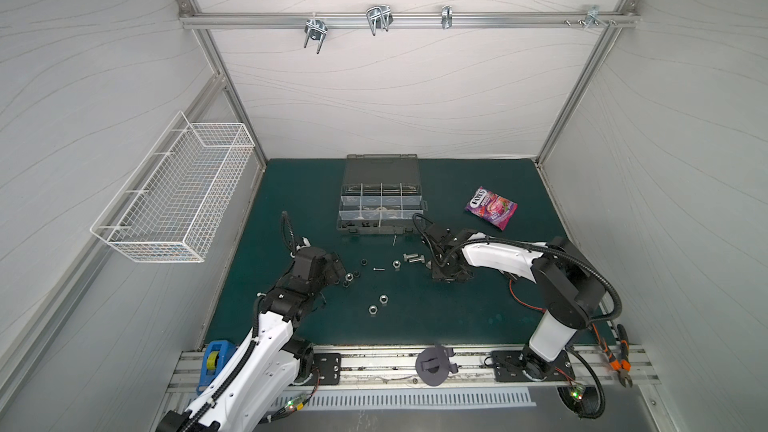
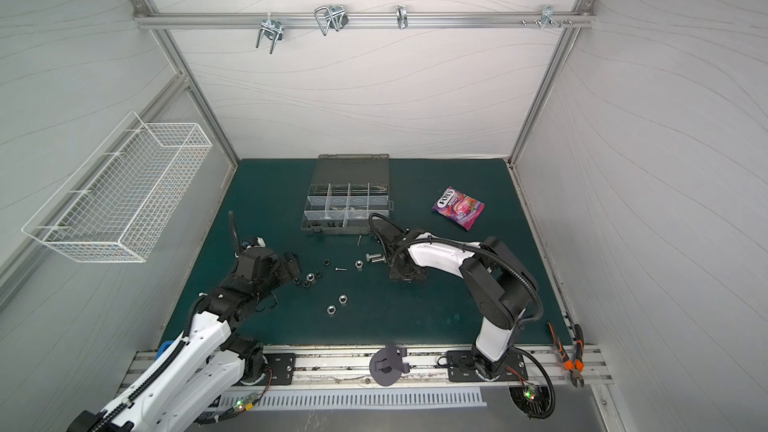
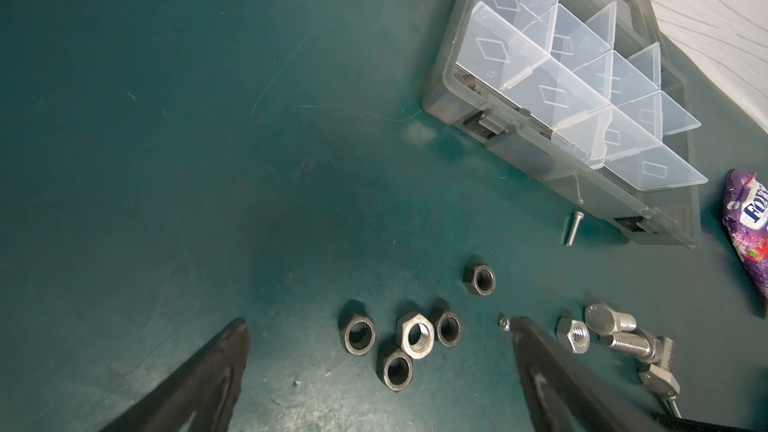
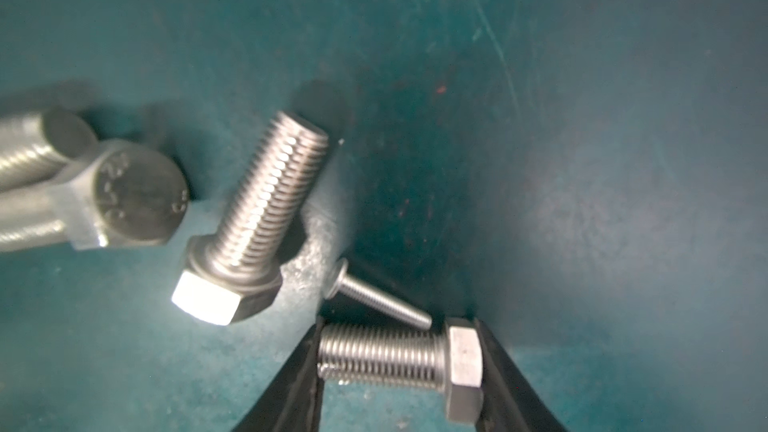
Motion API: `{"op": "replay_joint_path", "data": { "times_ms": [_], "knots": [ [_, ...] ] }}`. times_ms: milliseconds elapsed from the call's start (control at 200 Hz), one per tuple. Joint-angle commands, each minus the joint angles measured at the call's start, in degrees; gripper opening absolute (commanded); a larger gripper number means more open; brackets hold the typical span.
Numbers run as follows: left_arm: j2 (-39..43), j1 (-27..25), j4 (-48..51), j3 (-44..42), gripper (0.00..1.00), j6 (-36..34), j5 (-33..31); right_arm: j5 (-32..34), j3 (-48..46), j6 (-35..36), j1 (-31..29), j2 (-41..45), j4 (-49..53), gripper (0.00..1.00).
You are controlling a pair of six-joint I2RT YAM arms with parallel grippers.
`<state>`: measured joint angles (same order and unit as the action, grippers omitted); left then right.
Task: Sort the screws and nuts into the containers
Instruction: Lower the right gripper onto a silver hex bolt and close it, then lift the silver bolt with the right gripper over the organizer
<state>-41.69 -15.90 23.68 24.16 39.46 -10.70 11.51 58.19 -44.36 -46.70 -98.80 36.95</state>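
In both top views, the organizer case (image 1: 380, 168) is seen open at the back of the mat (image 1: 291, 201), with nuts (image 1: 383, 298) and screws (image 1: 413, 259) scattered before it. In the left wrist view, the left gripper (image 3: 378, 322) is spread wide and empty, 4 nuts clustered between its fingers. In the right wrist view, 1 hex bolt (image 4: 386, 357) is pinched end to end by the right gripper (image 4: 399, 328), a thin screw (image 4: 378, 299) just beside it.

At the right wrist view's edge two bolts (image 4: 62, 189) are blurred and cut off; whether the right gripper (image 4: 399, 326) truly presses the hex bolt (image 4: 382, 357) is unclear; in both top views what lies in the containers (image 1: 381, 200) (image 2: 348, 200) is too small to tell
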Motion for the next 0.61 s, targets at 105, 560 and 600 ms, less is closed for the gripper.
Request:
{"op": "replay_joint_path", "data": {
  "times_ms": [105, 560, 600],
  "knots": [
    [-1.2, 0.2, -2.2, 0.9, 0.99, 0.5, 0.3, 0.9, 0.9, 0.1, -0.3, -0.7, 4.1, 0.36],
    [-1.0, 0.2, -2.4, 1.1, 0.99, 0.5, -1.9, 4.5, 14.4, 6.2, -0.2, 2.5, 7.2, 0.30],
    [-0.9, 0.2, -2.4, 1.1, 0.99, 0.5, -2.0, 4.6, 16.3, 7.2, -0.2, 1.5, 6.9, 0.30]
  ]
}}
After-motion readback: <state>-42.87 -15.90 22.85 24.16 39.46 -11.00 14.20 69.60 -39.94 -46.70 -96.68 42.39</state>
